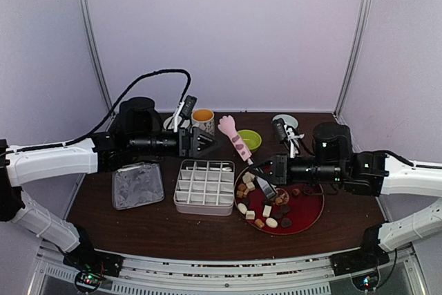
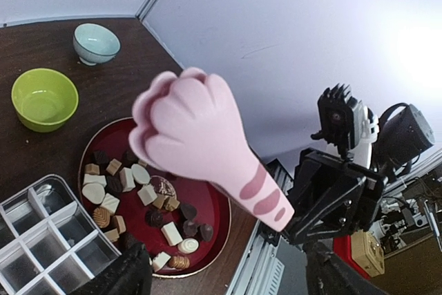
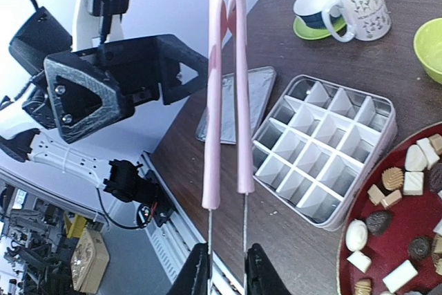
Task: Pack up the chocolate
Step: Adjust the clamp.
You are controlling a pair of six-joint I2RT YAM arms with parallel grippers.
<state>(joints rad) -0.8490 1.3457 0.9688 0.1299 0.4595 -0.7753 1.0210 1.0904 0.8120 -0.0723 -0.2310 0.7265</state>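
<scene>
R claw point(image 3: 226, 278) is pinching the thin metal legs of the pink tongs point(image 2: 197, 132), its fingers nearly closed on them. It's holding them up off the desk point(image 1: 152, 229) w/ the paw-shaped end pointing twd the L arm. L claw point(image 1: 207, 144) is hanging wide open, gripping nothing. The paw end is sitting just ahead of it, apart from its fingers. The chocolate point(image 1: 266, 210) is lying loose on the red plate point(image 1: 314, 217) at desk right, below the R claw: cubes, ovals & rounds in white, tan & dark brown. The divided tin point(image 1: 204, 207) is sitting just left of the plate, touching it or nearly so (can't tell which). The flat grey lid point(image 1: 138, 186) is lying beside the tin, further left. Green bowl point(image 1: 249, 139), mug point(image 1: 202, 119) & pale bowl point(image 2: 96, 41) are standing at the back.
</scene>
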